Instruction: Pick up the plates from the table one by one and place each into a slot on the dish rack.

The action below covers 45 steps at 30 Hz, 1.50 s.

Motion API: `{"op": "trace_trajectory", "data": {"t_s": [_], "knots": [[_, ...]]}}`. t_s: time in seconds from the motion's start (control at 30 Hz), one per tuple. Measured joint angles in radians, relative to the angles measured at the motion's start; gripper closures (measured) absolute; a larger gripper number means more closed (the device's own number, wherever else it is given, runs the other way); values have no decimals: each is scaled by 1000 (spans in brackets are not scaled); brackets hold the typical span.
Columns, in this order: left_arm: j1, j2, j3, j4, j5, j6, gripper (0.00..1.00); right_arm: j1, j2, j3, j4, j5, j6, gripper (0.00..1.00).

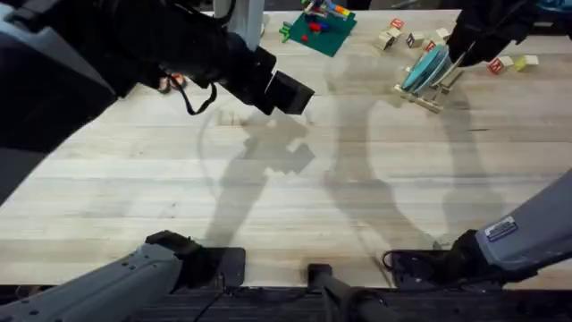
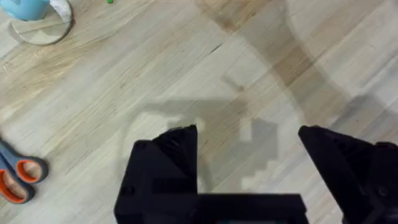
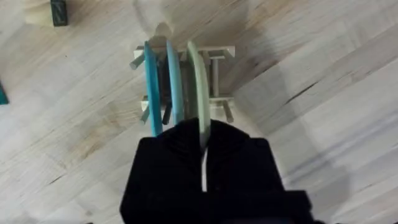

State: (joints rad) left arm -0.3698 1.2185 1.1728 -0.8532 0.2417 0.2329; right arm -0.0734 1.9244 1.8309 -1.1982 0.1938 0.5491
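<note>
The dish rack [image 1: 431, 95] stands at the table's [image 1: 268, 197] far right. In the right wrist view the dish rack [image 3: 219, 65] holds three upright plates side by side: a deep blue one [image 3: 149, 81], a light blue one [image 3: 175, 81] and a pale cream one [image 3: 198, 81]. My right gripper [image 3: 203, 146] sits just above the rack, shut on the cream plate's rim, and overhead the right gripper [image 1: 456, 55] hovers at the rack. My left gripper [image 2: 249, 132] hangs open over bare wood with nothing between its fingers, near the table's far middle as the left gripper [image 1: 290, 94].
A green baseplate with bricks [image 1: 317, 27] lies at the far edge, with wooden toy blocks [image 1: 393, 36] and more blocks [image 1: 514, 63] around the rack. Orange-handled scissors [image 2: 18, 177] and a blue item on a round wooden disc [image 2: 37, 25] lie near the left gripper.
</note>
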Motion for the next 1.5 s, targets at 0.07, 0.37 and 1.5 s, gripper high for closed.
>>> {"op": "trace_trajectory", "data": {"t_s": [0.07, 0.37, 1.5], "knots": [[0, 0, 0, 0, 0, 0, 9, 0, 0, 0, 0, 0, 0, 923], [0, 0, 0, 0, 0, 0, 8, 0, 0, 0, 0, 0, 0, 811], [0, 0, 0, -7, 0, 0, 8, 76, -372, 2, -264, 0, -70, 7]]}}
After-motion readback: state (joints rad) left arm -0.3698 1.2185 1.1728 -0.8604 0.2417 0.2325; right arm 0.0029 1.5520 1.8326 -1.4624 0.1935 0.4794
